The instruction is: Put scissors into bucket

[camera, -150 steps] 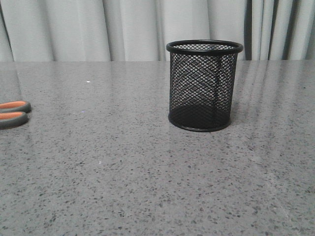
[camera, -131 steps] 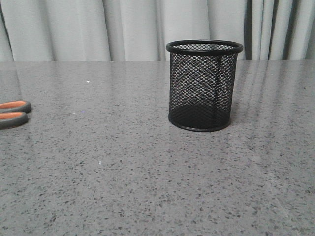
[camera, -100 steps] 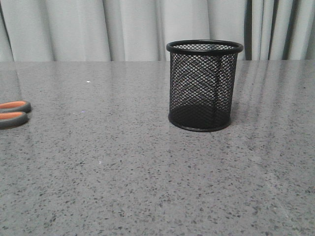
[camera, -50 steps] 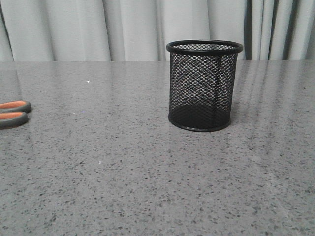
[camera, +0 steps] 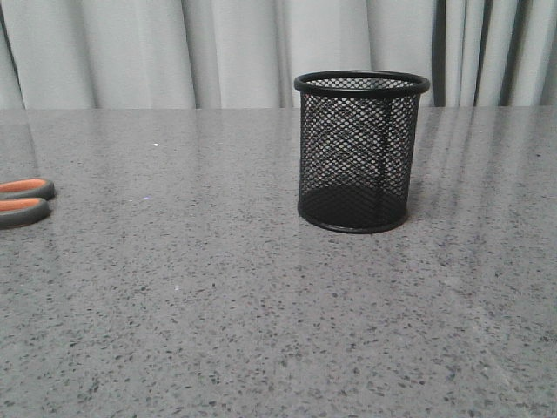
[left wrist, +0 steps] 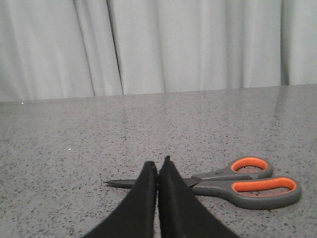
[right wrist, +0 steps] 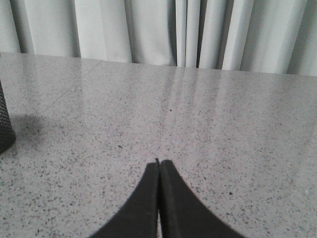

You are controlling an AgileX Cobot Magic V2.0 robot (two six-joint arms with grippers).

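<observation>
The scissors lie flat on the grey table. In the front view only their grey and orange handles [camera: 23, 202] show, at the far left edge. In the left wrist view the scissors [left wrist: 247, 184] lie just beyond my left gripper [left wrist: 158, 165], whose jaws are shut and empty and cover the middle of the blades. The black wire-mesh bucket [camera: 359, 151] stands upright, right of the table's centre, empty. Its edge shows in the right wrist view [right wrist: 5, 124]. My right gripper [right wrist: 158, 162] is shut and empty over bare table. Neither gripper shows in the front view.
Grey speckled table [camera: 218, 296] with pale curtains [camera: 174, 52] hanging behind its far edge. No other objects show.
</observation>
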